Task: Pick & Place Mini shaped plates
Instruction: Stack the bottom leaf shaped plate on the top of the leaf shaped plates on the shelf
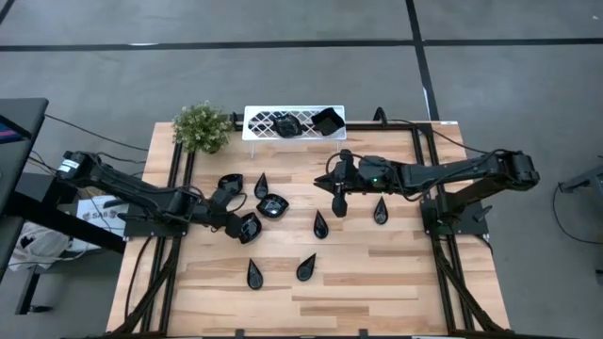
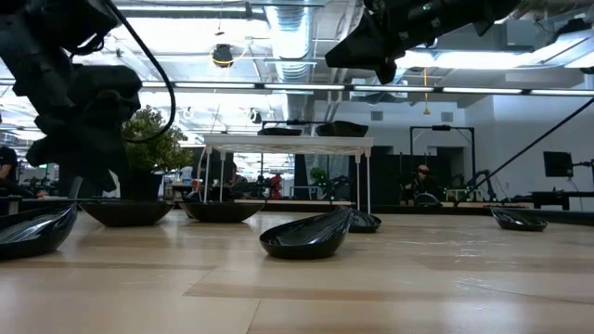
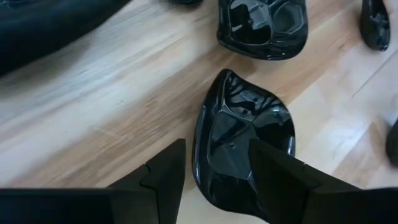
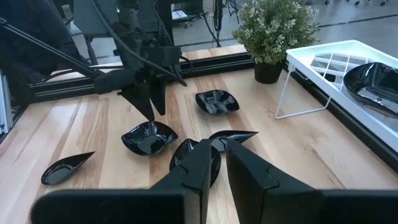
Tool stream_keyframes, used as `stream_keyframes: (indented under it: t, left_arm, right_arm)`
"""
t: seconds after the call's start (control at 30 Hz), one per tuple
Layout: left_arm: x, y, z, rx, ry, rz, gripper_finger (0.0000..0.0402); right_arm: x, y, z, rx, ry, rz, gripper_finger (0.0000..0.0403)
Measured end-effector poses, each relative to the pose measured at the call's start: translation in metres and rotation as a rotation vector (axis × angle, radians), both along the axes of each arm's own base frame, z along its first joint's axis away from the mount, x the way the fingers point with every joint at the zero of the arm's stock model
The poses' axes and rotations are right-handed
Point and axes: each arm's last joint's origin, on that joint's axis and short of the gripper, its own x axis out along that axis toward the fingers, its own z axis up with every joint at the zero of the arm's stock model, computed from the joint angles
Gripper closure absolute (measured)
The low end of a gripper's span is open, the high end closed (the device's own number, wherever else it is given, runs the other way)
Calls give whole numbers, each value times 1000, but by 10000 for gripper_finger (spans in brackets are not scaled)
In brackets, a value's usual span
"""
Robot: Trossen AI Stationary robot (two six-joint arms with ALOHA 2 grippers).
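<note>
Two open fingers (image 3: pixel 165 177) of the left tool (image 3: pixel 214 171) straddle a plate (image 3: pixel 242 134).

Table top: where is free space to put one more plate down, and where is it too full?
The table's near strip, below the two lowest teardrop plates, is bare, and so is the right side below the teardrop plate by the right arm. It is crowded between the plant, the white tray and the left gripper.

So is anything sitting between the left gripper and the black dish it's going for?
Nothing visible. In the left wrist view the left gripper already straddles the rim of the black dish, jaws open, one finger outside it on bare wood and the other over its bowl. The neighbouring dish lies apart, beyond it.
</note>
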Motion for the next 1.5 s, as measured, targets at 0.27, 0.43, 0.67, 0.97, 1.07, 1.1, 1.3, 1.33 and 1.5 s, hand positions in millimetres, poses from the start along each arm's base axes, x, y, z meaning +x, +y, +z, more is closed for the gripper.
stream_keyframes:
  t: [0.27,0.43,0.67,0.97,1.07,1.1,1.3,1.33,1.5]
  left_arm:
    - [4,-1,-8,9,31,-3,225]
    - [5,-2,-14,-7,63,-7,225]
    - [8,-4,-19,-37,83,-17,225]
    - [15,-7,-20,-60,32,-22,238]
    - [15,-7,-20,-67,35,-27,261]
    - [15,-7,-20,-67,36,-28,270]
    - [15,-7,-20,-68,36,-26,333]
    - [15,-7,-20,-68,35,-27,344]
    - [15,-7,-20,-68,35,-26,390]
  right_arm:
    - [0,0,0,0,0,0,356]
    - [0,0,0,0,0,0,356]
    - [0,0,0,3,0,-1,356]
    - [0,0,0,11,3,-2,356]
    - [0,0,0,11,3,-2,356]
    - [0,0,0,11,3,-2,356]
    - [0,0,0,11,3,-2,356]
    - [0,0,0,11,3,-2,356]
    - [0,0,0,11,3,-2,356]
